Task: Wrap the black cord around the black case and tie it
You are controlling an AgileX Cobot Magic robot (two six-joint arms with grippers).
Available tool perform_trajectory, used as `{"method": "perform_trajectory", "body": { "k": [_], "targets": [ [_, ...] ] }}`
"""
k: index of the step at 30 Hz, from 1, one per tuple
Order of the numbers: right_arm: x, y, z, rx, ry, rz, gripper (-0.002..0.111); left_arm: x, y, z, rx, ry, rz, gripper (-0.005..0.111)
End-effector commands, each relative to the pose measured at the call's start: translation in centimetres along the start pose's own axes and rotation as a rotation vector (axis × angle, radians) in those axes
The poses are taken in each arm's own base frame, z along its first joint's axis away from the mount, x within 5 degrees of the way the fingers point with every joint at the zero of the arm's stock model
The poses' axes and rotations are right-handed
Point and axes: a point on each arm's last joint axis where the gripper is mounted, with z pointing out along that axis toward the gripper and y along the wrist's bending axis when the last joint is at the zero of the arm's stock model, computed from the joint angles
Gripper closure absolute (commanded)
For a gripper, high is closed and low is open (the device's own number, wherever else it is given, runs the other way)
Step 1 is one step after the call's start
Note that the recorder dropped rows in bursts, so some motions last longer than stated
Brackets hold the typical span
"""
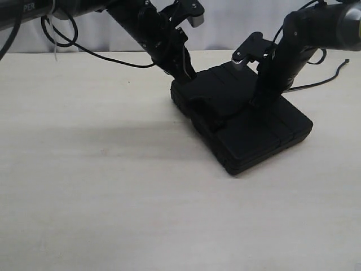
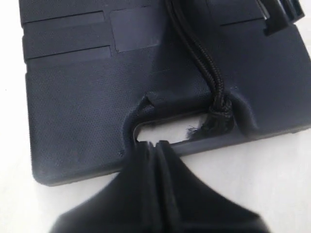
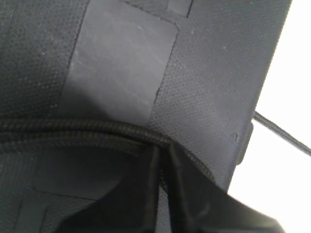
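The black case [image 1: 254, 135] lies flat on the table, its handle cutout toward the left arm. The black cord [image 2: 204, 63] runs across the top of the case and ends in a knot with a frayed tuft [image 2: 219, 109] at the handle opening. My left gripper [image 2: 156, 144] is shut, with its tips in the air above the case; in the exterior view the left gripper [image 1: 189, 76] overlaps the case's far corner. My right gripper [image 3: 163, 148] is shut on the black cord [image 3: 73, 127] on top of the case; in the exterior view the right gripper [image 1: 256, 101] stands on the case's middle.
A thin black strand [image 1: 330, 79] trails from behind the case over the table [image 1: 84, 169] to the right. Loose black cables [image 1: 84, 48] hang from the left arm at the back left. A white backdrop closes off the rear.
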Motion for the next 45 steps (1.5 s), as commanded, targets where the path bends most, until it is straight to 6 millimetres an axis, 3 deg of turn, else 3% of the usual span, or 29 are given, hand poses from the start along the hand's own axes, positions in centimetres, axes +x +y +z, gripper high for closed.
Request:
{"method": "perform_trajectory", "body": {
  "k": [1,9,17,21,25,27,30,32,37,40,45],
  "targets": [
    [0.6,-0.5,0.1,0.058,0.044,0.058,0.104,-0.3,-0.4,0.0,0.034,-0.025,-0.008,0.107],
    [0.5,-2.0,-2.0,0.186,0.022,0.179,0.104,-0.7,-1.5,0.3,0.171,-0.101,0.049,0.107],
    [0.6,-2.2,-2.8,0.2,0.014,0.239,0.104,1.2,-1.4,3.6,0.27,-0.048,0.009,0.107],
    [1.2,-3.1,-2.8,0.239,0.01,0.379,0.104,1.9,-1.4,4.8,0.298,-0.04,-0.011,0.107],
    [3.1,-5.0,-2.6,0.241,0.025,0.544,0.104,1.6,-2.0,5.4,0.293,-0.028,0.03,0.107],
    [6.2,-7.0,-1.9,0.203,0.059,0.694,0.104,1.2,-2.6,5.8,0.291,-0.024,0.076,0.107],
    [9.4,-7.7,-0.4,0.166,0.13,0.76,0.104,1.0,-2.3,5.8,0.251,-0.031,0.079,0.107],
    [10.7,-6.8,1.4,0.087,0.159,0.772,0.104,1.2,-1.9,5.6,0.227,-0.027,0.068,0.107],
    [9.5,-3.8,5.2,-0.22,0.087,0.789,0.104,2.8,-0.1,4.2,0.095,0.149,0.045,0.107],
    [9.0,-2.0,5.1,-0.411,0.051,0.76,0.104,3.0,0.8,2.8,0.047,0.154,0.027,0.107],
    [9.3,-1.1,4.3,-0.445,0.032,0.756,0.104,2.6,1.0,1.6,0.029,0.126,-0.022,0.107]
  ]
}}
